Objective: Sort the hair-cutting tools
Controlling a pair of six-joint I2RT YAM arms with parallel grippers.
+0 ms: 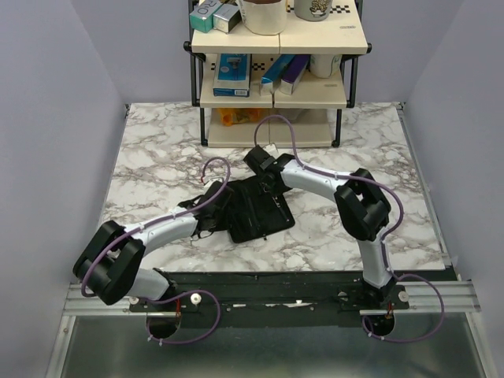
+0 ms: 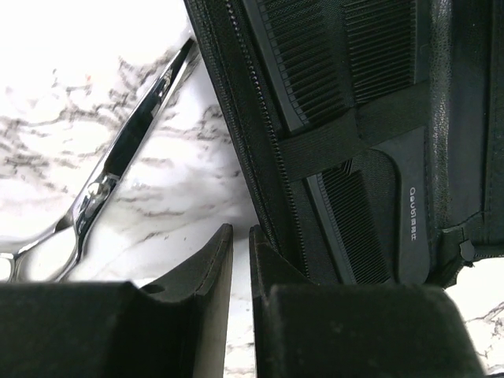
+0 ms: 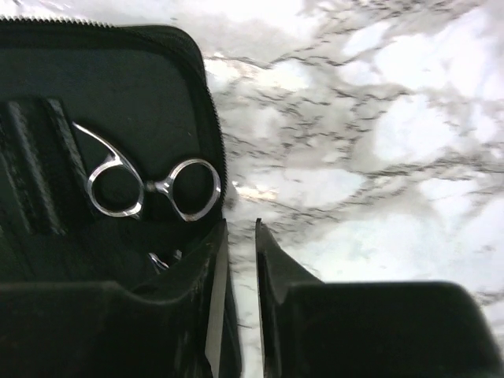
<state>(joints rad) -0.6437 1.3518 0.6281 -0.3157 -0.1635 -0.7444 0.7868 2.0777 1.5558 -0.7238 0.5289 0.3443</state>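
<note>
The black pouch [image 1: 256,209] lies open at the table's middle. In the left wrist view two black combs [image 2: 315,79] sit tucked under an elastic band inside the pouch [image 2: 465,118]. Silver scissors [image 2: 118,157] lie on the marble just left of the pouch's zip edge. In the right wrist view the finger loops of another pair of silver scissors [image 3: 150,187] show inside the pouch [image 3: 118,87]. My left gripper [image 2: 241,230] is at the pouch's left edge [image 1: 206,223], jaws nearly together and empty. My right gripper [image 3: 242,224] is at the pouch's far edge [image 1: 260,161], jaws nearly together and empty.
A shelf unit [image 1: 272,102] stands at the table's far edge with a blue box [image 1: 233,75], a purple box [image 1: 293,75] and mugs on it. White walls close in both sides. The table's metal rail [image 1: 268,303] runs along the near edge.
</note>
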